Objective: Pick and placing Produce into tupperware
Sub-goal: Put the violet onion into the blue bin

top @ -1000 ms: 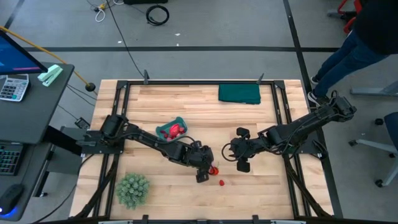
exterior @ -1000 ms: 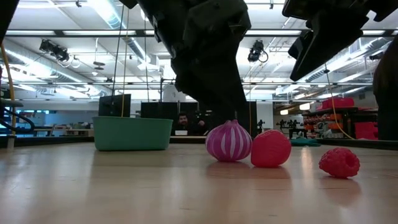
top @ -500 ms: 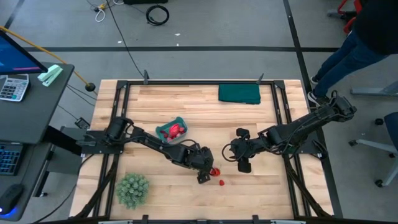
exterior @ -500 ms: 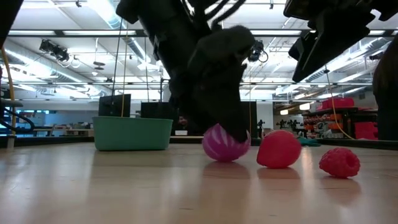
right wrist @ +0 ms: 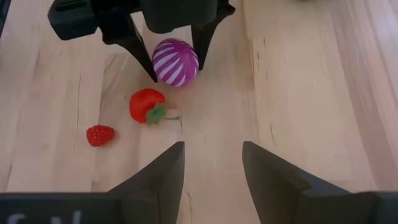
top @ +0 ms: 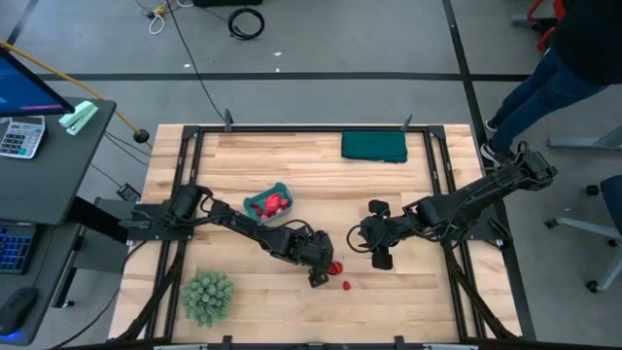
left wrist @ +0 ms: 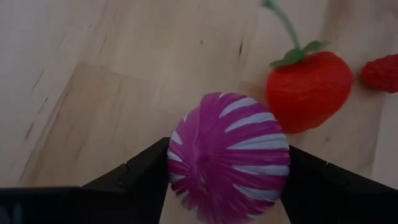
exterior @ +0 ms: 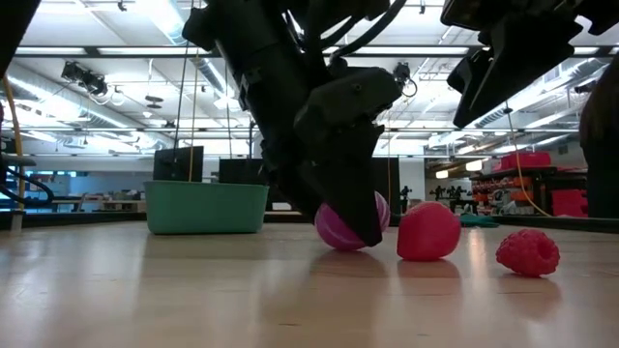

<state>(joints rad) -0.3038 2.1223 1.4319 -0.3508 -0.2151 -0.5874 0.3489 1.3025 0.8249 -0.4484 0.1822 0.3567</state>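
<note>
The magenta-purple striped piece [left wrist: 229,155] sits on the table between the fingers of my left gripper [top: 322,269], which is shut on it just left of the table's middle, toward the near edge. Beside it lie a red strawberry [left wrist: 308,90] and a small raspberry [top: 346,286]. The teal tupperware [top: 267,203] stands farther back to the left and holds red produce. My right gripper [right wrist: 211,171] hovers open above the table, right of the strawberry, touching nothing. My left gripper pinches the purple striped piece across its round body [left wrist: 186,158], one finger [left wrist: 146,174] on each side. The fingers come from above, slanting down. In the low view the piece [exterior: 340,228] is tipped over and sits at table level.
A dark green folded cloth [top: 374,146] lies at the far edge. A fuzzy green ball-like plant [top: 207,297] sits at the near left corner. A person [top: 573,58] stands beyond the table's far right corner. Bare wood lies near the right and far left edges.
My left gripper has come down over the purple piece and tilted. The piece, upright with its tip pointing up a second ago, now lies tipped over between the fingers. The strawberry has shifted slightly away from it.
</note>
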